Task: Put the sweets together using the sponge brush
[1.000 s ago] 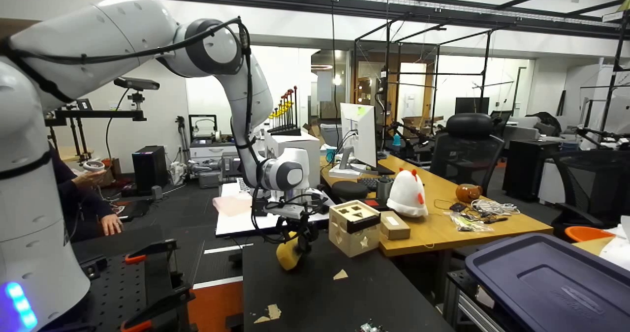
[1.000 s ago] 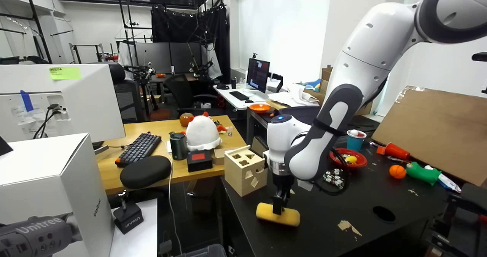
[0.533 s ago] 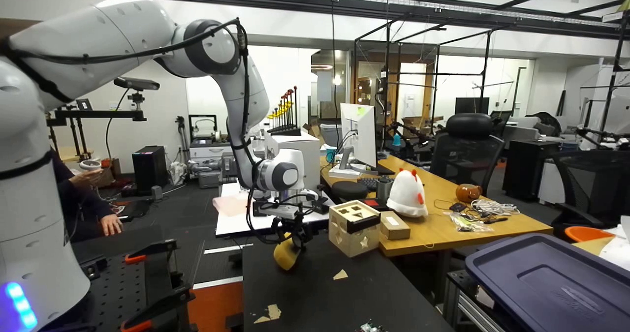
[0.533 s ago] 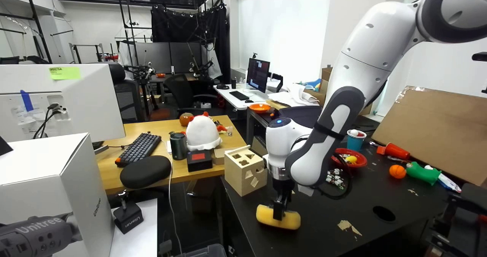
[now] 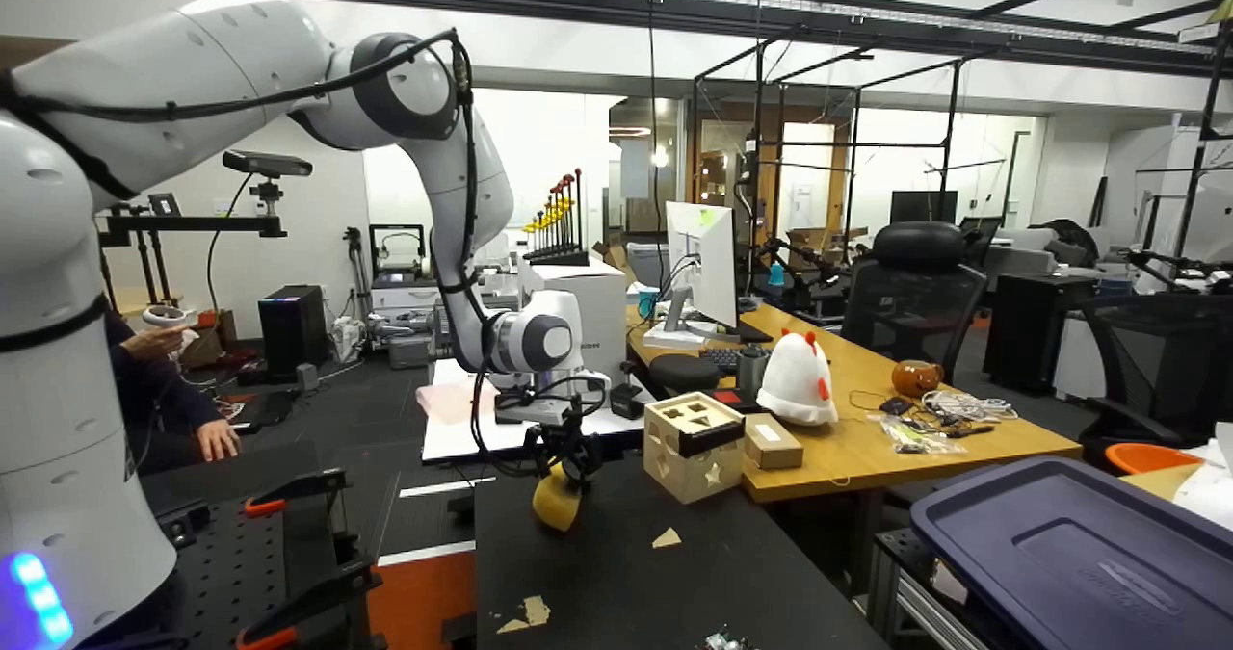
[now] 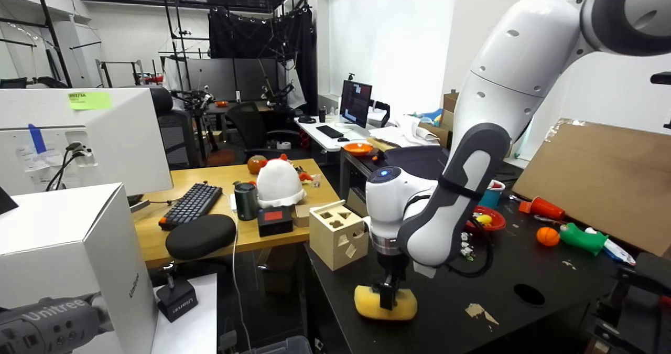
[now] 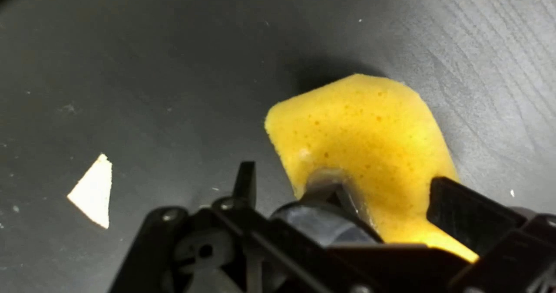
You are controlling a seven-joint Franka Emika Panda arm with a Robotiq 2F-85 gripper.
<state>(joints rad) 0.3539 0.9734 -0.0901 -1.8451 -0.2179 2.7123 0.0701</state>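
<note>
"How's the claw [image 7: 342, 176]?"
"Open, I judge, around the bright yellow, block-shaped foam sponge brush [image 7: 365, 119]: 1 finger [image 7: 469, 215] against it, the other's contact hidden."
"What might spoil this?"
"The brush sits near an edge of the flat black bench [image 6: 503, 275]; an outward stroke could push bits over, and lopsided pressure may twist the soft foam."
"Where are the sweets?"
"Can't be sure: the flat cream-white triangle [image 7: 93, 193], apart from the brush, or the heap of small whitish pieces [image 6: 466, 248] farther from that edge. If the triangle's chipped surface, no sweep shifts it."
"Containers?"
"At the bench corner, a tan wooden cube with holes [image 6: 322, 238], insides hidden; towards the far edge in an exterior view, a round red bowl [image 6: 497, 224] holding a yellow item [image 6: 484, 219]."
</note>
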